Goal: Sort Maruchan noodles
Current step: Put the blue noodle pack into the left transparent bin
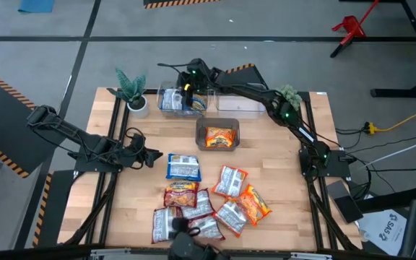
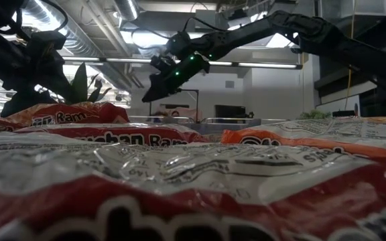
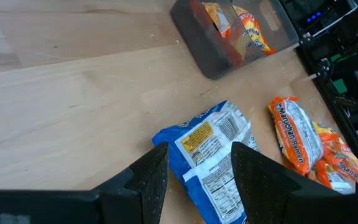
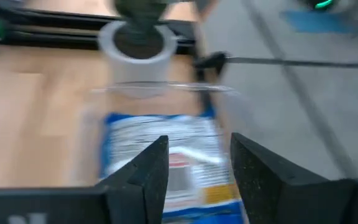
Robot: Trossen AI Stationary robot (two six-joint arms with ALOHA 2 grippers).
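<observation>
Stretching across the wooden tabletop (image 1: 121,209) from its right edge, the right arm reaches to the far edge, where its end effector (image 1: 188,78) hangs over a clear bin (image 1: 181,101) with its fingers parted and nothing between them; a blue-white packet (image 4: 163,155) lies in that bin right under it. A second clear bin (image 1: 238,105) stands just beside the first. Near the tabletop's middle sits a dark grey tray (image 1: 217,124) holding an orange packet (image 1: 220,137). The left arm comes in from the left edge, its end effector (image 1: 152,154) low by another blue-white packet (image 1: 183,167), fingers partly open and gripping nothing. Toward the near edge lies a loose cluster of Maruchan noodles (image 1: 208,206), red-white, orange and brownish-white, some overlapping. A small potted plant (image 1: 133,94) stands at the far left corner.
</observation>
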